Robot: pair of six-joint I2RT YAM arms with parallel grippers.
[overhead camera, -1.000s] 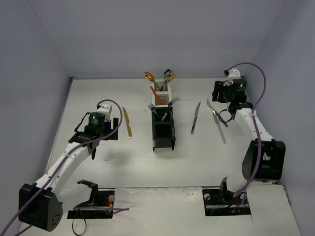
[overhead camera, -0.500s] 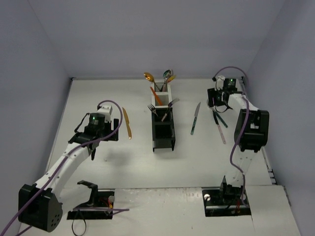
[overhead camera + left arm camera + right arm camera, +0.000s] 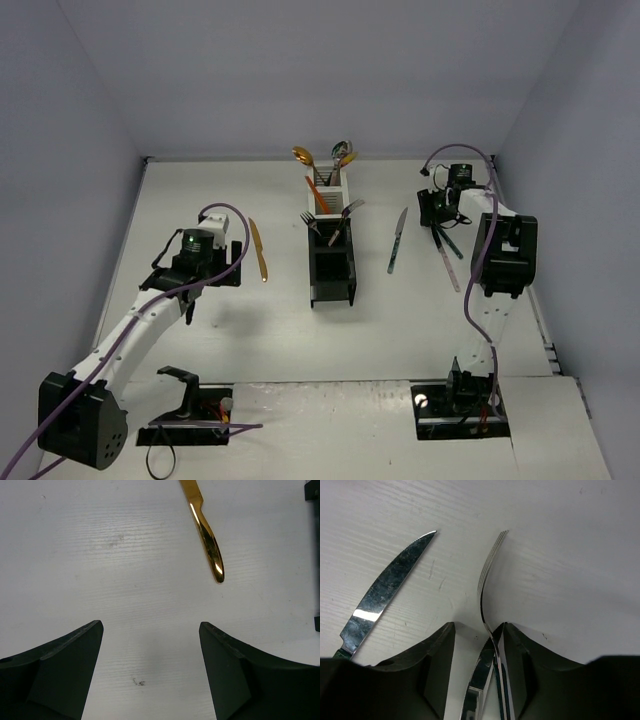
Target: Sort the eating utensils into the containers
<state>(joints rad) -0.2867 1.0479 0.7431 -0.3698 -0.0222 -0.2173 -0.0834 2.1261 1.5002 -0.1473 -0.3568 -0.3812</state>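
Work nearest the bases falls to the left gripper [image 3: 150, 630]. Its jaws stand wide apart and hold nothing, low over the white table [image 3: 250, 340]. The rounded handle end of a glossy gold knife [image 3: 206, 540] lies just beyond them and off to one side. The spread looks like readiness to straddle that handle.

Further out stands the row of four joined square containers [image 3: 333, 285]. Nothing shows above the nearest black bin. Silver forks [image 3: 345, 213] lean out at mid-row, and gold, orange and teal spoons [image 3: 340, 152] rise from the farthest white slatted bin, so like seems to go with like. A teal-handled table knife [image 3: 397, 240] lies loose to their right.

Beyond that, the right gripper [image 3: 477, 627] is down on the table with its dark jaws either side of a slim silver fork [image 3: 487, 570] turned on edge. The fork's neck sits against one pad, but I cannot tell whether the pinch is made. A serrated steel knife [image 3: 390, 587] lies just beside it, outside the jaws, likely left for another pass.
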